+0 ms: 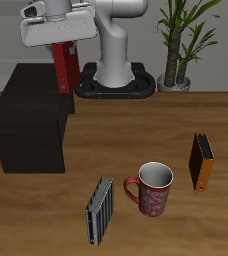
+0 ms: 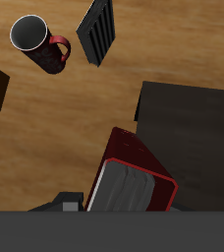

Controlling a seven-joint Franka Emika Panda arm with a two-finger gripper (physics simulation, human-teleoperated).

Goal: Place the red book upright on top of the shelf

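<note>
My gripper (image 1: 60, 47) is shut on the top of the red book (image 1: 64, 68) and holds it upright in the air. The book hangs just over the back corner of the black shelf (image 1: 31, 110), at the corner nearest the robot base. I cannot tell whether its lower edge touches the flat top. In the wrist view the red book (image 2: 134, 177) shows its dark-red cover and pale page edge close up. The shelf (image 2: 193, 123) lies below and beside it.
A red patterned mug (image 1: 153, 188) stands near the table's front, with a grey ribbed book (image 1: 100, 210) beside it. An orange-and-black book (image 1: 201, 161) stands farther off. A potted plant (image 1: 176, 45) stands at the back beside the robot base (image 1: 116, 70).
</note>
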